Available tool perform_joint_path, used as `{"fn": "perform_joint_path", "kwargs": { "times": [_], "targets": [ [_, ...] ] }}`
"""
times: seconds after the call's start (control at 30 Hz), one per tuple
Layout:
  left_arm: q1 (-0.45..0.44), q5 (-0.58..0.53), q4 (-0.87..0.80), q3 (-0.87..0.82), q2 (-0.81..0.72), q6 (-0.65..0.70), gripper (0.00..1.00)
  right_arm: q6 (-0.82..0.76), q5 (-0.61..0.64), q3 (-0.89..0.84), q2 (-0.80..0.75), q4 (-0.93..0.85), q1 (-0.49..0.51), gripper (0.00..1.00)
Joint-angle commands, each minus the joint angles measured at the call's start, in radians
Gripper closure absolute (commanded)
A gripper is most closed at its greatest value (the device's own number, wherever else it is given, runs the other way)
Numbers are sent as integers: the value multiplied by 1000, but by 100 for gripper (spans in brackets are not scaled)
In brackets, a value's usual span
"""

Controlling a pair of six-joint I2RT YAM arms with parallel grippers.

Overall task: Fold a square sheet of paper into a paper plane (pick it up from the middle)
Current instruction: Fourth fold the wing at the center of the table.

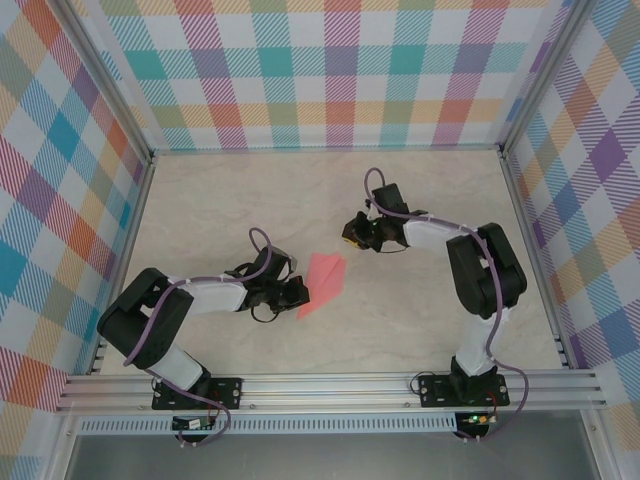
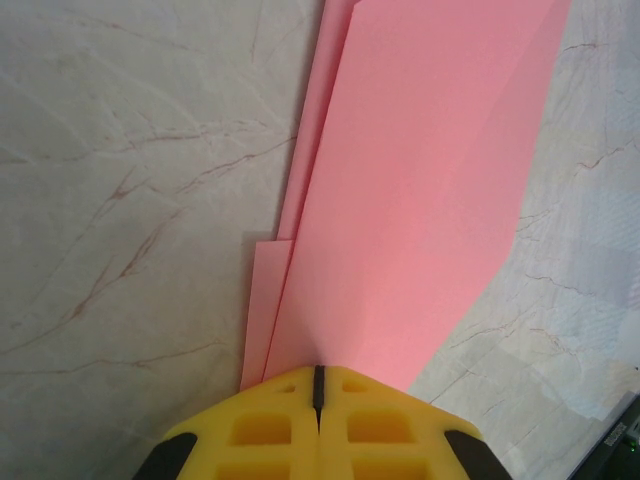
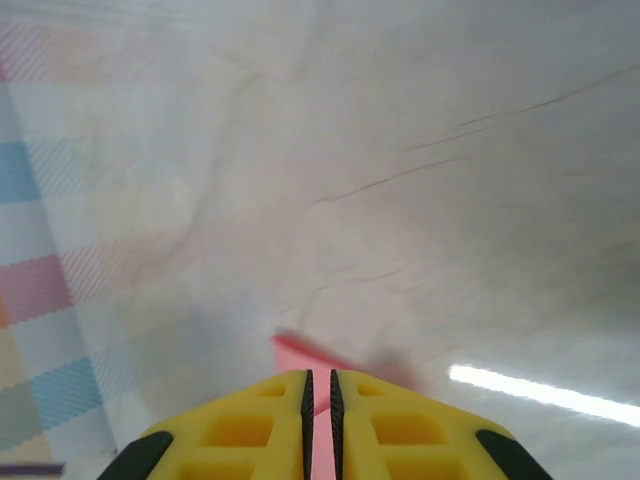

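Left tool: fingers together, clamped on the near end of the paper plane.
Paper plane: stretches forward from the left tool, over the tabletop.
Right tool: fingers almost together, thin slit between; a pink corner just ahead of it.

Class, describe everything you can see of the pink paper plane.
The paper plane is salmon-pink paper, matt and crisp, folded into flat overlapping layers with straight creases, narrowing toward one end. It lies on or just above the marble-look table, its narrow end pinched in the shut left gripper.
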Motion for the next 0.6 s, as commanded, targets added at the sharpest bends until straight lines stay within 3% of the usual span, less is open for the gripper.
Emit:
{"fn": "perform_joint_path", "kwargs": {
  "times": [0.0,0.23,0.57],
  "targets": [
    [-4,-142,-227,-65,42,20,100,-12,-36,-31,-39,30,84,85],
    [-4,-143,-230,-61,34,20,100,15,-12,-46,16,66,201,86],
    [-4,-136,-224,-58,54,23,100,34,-10,-69,94,108,224,85]
  ]
}}
